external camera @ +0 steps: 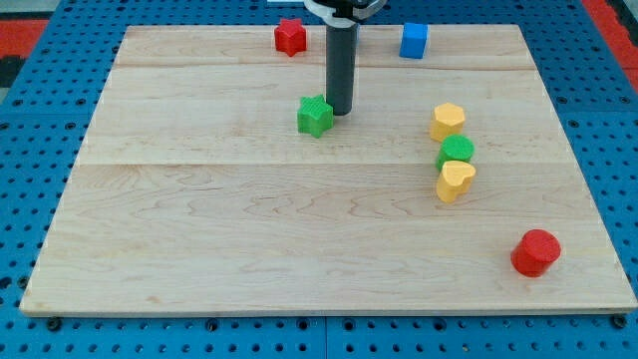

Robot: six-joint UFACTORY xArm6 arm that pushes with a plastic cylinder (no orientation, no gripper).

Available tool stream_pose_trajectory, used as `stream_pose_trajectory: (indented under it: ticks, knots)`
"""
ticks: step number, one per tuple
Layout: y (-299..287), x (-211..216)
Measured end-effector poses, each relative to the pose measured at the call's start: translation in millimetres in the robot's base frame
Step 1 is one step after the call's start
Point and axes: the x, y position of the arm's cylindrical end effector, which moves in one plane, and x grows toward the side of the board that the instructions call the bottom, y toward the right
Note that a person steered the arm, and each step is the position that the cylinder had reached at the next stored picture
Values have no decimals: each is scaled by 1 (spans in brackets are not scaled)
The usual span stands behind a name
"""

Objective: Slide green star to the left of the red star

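Camera view has my tip (340,112) right against the green star's (314,116) right edge, mid-surface (199,249), with the red star (290,37) well up toward the view's top, slightly left. No claw on this rig, just a rod — nothing to spread or pinch. Risk I'd guess: an off-centre shove spins the green star off the tip — or drives it into the red star.
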Motion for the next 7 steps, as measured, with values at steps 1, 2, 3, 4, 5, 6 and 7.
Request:
stream_pose_trajectory:
  ticks: [1,2,3,4,5,6,7]
  knots:
    - [0,0]
    - [0,0]
    - [0,0]
    - [12,1]
    - [20,25]
    - [-32,19]
    - [-95,16]
